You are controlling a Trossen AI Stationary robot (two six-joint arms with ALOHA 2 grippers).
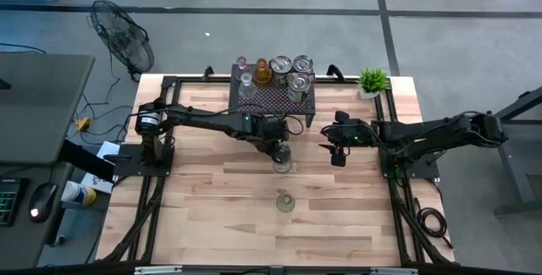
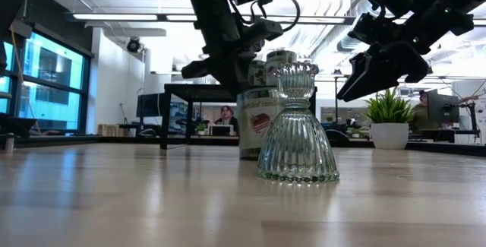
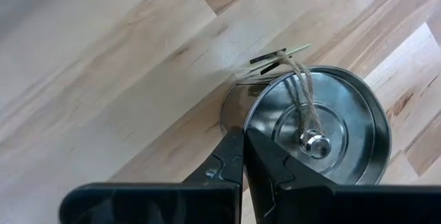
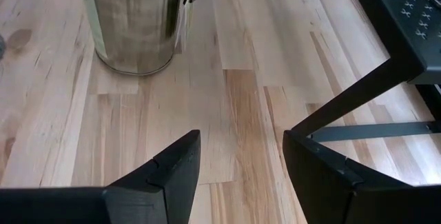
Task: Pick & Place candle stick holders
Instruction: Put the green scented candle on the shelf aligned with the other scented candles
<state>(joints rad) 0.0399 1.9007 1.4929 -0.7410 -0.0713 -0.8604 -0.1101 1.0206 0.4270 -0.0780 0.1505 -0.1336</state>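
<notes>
Left gripper (image 3: 242,156) clamped on rim of silvery tin holder (image 3: 310,124), tin standing on table (image 1: 212,199); its twine tag partly behind rim. Right gripper (image 4: 241,162) part open, empty, hovering beside tin. Clear ribbed glass holder (image 1: 285,200) alone nearer table front. Rack (image 1: 273,99) behind left gripper: six holders, clear ones hard to separate.

The wooden table (image 1: 212,216) carries a black perforated stand (image 1: 273,100) at twelve o'clock, a potted plant (image 1: 372,81) toward one o'clock, a silvery tin holder (image 1: 280,158) near centre, and a ribbed clear glass holder (image 1: 285,201) at six o'clock (the two stand apart). More holders (image 1: 290,70) crowd the stand.
</notes>
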